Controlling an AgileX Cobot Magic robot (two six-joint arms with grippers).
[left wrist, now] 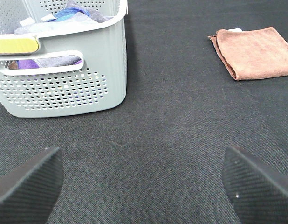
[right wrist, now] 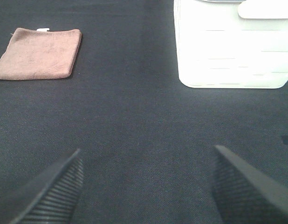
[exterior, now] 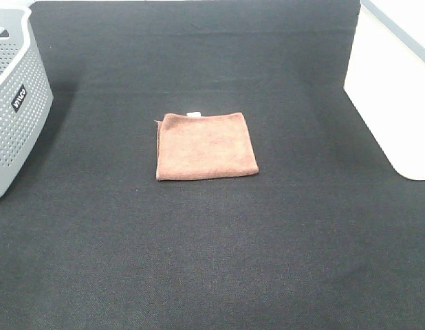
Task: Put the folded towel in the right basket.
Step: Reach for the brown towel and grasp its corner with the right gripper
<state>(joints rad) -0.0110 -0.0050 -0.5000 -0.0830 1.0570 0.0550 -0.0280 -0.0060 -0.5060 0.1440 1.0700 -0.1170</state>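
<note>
We count 1 folded towel (exterior: pixel 206 146) | 1 right basket (exterior: pixel 395 96) | 1 grey perforated basket (exterior: pixel 16 120) | 1 left gripper (left wrist: pixel 141 154) | 1 right gripper (right wrist: pixel 147 150)

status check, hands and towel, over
Left hand open, right hand open, both empty. Reddish-brown folded terry towel flat on black mat. Nothing between it and plain white bin.

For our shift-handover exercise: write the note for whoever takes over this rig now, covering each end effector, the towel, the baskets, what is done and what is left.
Left end effector: open, empty, facing the grey basket.
Right end effector: open, empty, facing the white basket.
Towel: folded flat between the baskets, untouched.
Done: nothing yet.
To do: grasp the towel, place it in the white basket.
</note>
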